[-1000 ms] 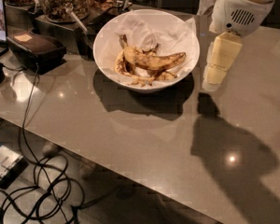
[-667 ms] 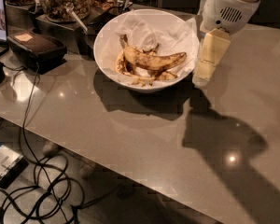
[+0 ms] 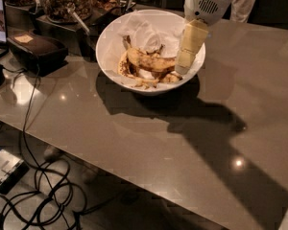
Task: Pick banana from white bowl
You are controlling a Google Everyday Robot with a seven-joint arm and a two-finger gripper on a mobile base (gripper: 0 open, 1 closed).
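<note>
1. Camera view, catching the gripper (image 3: 182, 67) over the right rim of the white bowl (image 3: 108, 42), tips held above it; a second earlier, parked outside that rim above the desk (image 3: 134, 138).
2. No telling the jaws' state, apart or together.
3. Resting in the bowl on crumpled paper (image 3: 144, 27) among peel scraps (image 3: 144, 83): the banana (image 3: 151, 61), just left of the jaws, its near end close by the tips.

A glossy grey-brown stone countertop (image 3: 134, 143) fills mid-frame, with ceiling-light spots glinting off it. At lower left, tangled black cables (image 3: 55, 190) sprawl over the dark floor (image 3: 110, 210). At upper left stand a glass jar of nuts (image 3: 62, 1) and a flat black box (image 3: 36, 49). The cream gripper (image 3: 182, 63) hangs at upper centre-right.
</note>
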